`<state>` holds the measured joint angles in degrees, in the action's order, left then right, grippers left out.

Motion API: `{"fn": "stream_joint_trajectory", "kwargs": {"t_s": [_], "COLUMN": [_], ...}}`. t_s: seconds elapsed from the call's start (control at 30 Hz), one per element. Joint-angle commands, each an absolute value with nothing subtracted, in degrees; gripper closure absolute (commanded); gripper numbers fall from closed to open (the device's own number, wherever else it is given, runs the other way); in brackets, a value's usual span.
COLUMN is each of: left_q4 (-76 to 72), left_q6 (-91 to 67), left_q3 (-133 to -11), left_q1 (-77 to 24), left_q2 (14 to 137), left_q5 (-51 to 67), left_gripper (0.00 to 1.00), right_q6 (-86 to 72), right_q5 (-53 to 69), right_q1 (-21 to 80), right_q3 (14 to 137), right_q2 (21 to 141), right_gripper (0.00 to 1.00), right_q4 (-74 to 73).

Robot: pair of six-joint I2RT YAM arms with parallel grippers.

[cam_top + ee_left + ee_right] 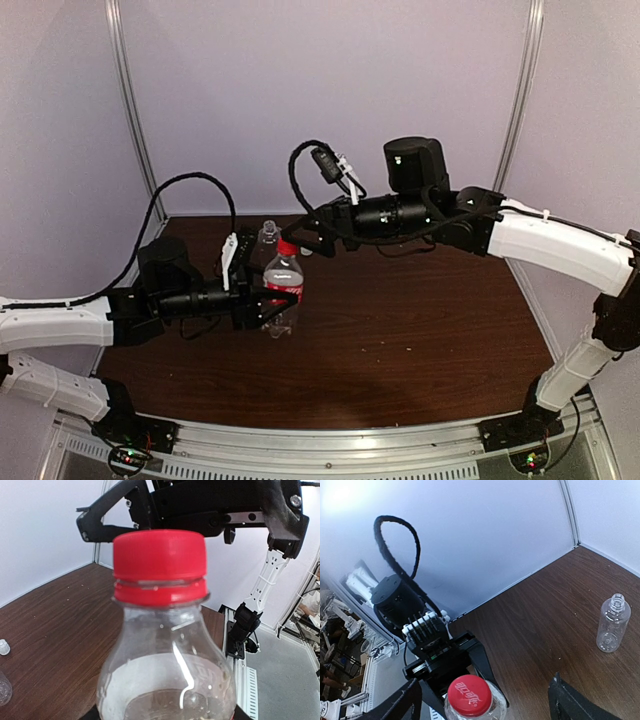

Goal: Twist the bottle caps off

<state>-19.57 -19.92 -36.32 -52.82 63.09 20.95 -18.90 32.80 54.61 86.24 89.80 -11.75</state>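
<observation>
My left gripper (268,303) is shut on the red-label bottle (283,290) and holds it upright above the table. Its red cap (288,247) is on and fills the left wrist view (159,565), above the clear bottle body (165,680). My right gripper (298,236) is open just above and behind the cap. In the right wrist view its fingers (402,705) stand wide apart on either side of the red cap (469,696), not touching it. The plain bottle (266,238) stands uncapped behind it, and also shows in the right wrist view (613,622). The white cap (4,646) lies on the table.
The brown table (420,320) is walled by white panels at the back and sides. The metal rail (330,445) and the arm bases run along the near edge. A black cable (300,165) loops above the right wrist.
</observation>
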Motion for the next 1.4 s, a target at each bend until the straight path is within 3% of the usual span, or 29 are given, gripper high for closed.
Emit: {"fn": "stream_joint_trajectory", "kwargs": {"t_s": [0.0,0.33,0.53,1.0,1.37], "left_q4": [-20.9,-18.8,-18.8,-17.8,-17.9], "left_q6": [-19.4,-18.6,-18.5,-18.0,-18.2], "left_q3": [-37.9,-38.4,-38.3,-38.4,-38.1], "left_q1": [-52.6,-52.5,-52.5,-52.6,-52.6], "left_q2": [62.6,61.9,61.3,60.9,60.6], "left_q5": [18.3,15.5,14.9,14.5,14.6], "left_gripper": [0.72,0.72,0.72,0.72,0.73], "right_q6": [-23.2,-24.9,-25.2,-25.1,-24.3], "right_q5": [24.6,25.6,26.3,28.6,29.4], "right_q1": [55.6,57.2,57.3,57.4,57.4], "right_q3": [88.5,89.3,89.2,89.8,88.5], "right_q2": [89.7,91.7,92.9,94.3,93.6], "right_gripper": [0.12,0.17,0.24,0.6,0.96], "right_q4": [-13.1,-12.5,-11.9,-11.3,-9.9]}}
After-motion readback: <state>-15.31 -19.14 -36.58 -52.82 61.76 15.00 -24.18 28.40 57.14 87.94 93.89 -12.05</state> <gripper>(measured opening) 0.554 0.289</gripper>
